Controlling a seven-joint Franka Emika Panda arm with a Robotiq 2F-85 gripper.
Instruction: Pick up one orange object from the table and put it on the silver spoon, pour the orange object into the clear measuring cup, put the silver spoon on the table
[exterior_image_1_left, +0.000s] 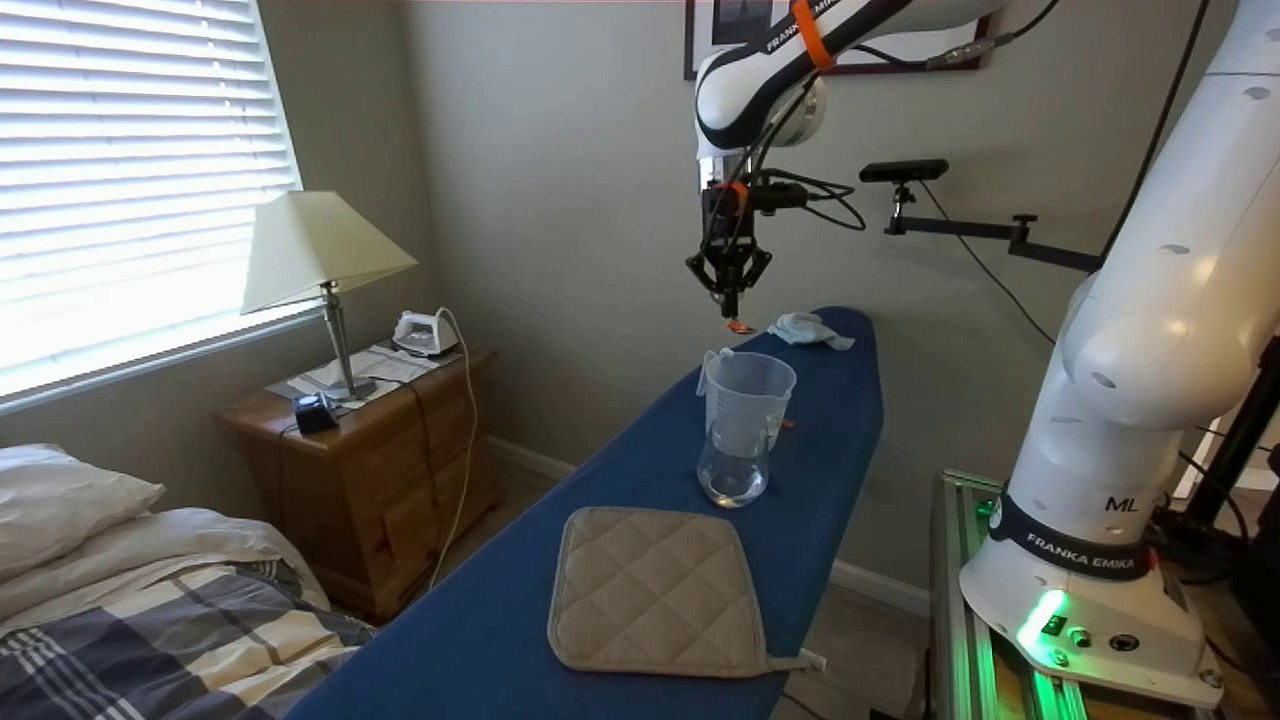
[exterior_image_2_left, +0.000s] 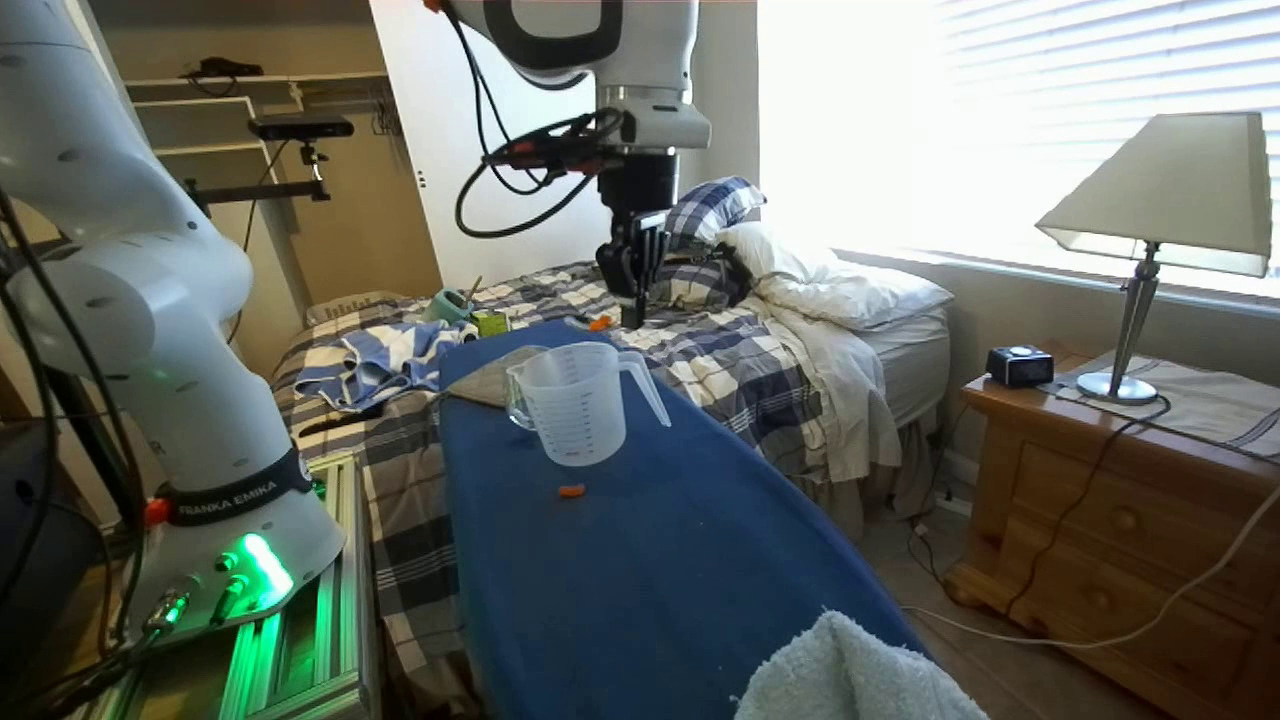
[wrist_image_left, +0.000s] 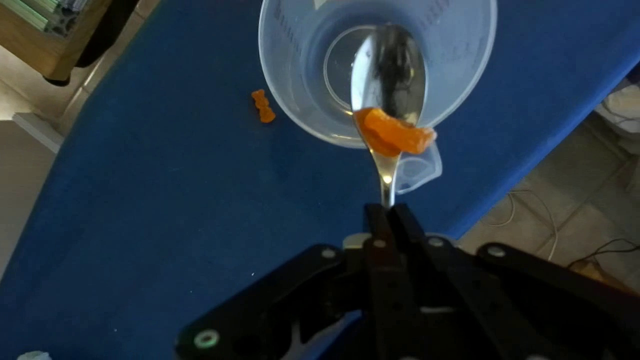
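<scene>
The Franka arm (exterior_image_1_left: 1130, 370) reads "FRANKA EMIKA" and "ML"; its jaws pinch the silver spoon (wrist_image_left: 390, 75), bearing an orange gummy (wrist_image_left: 397, 132), above the clear measuring cup (wrist_image_left: 300, 85), its printed scale (exterior_image_2_left: 582, 425) illegible. 1 orange gummy bear (wrist_image_left: 263, 106) lies on the ironing board (wrist_image_left: 175, 200) just beside the cup.

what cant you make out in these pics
Silver spoon: handle end hidden in the gripper, wrist view.
Clear measuring cup: part cut off by top edge, wrist view.
Cup's markings: too small to read, in an exterior view.
Pale cloth: cut off by bottom edge, in an exterior view.
</scene>
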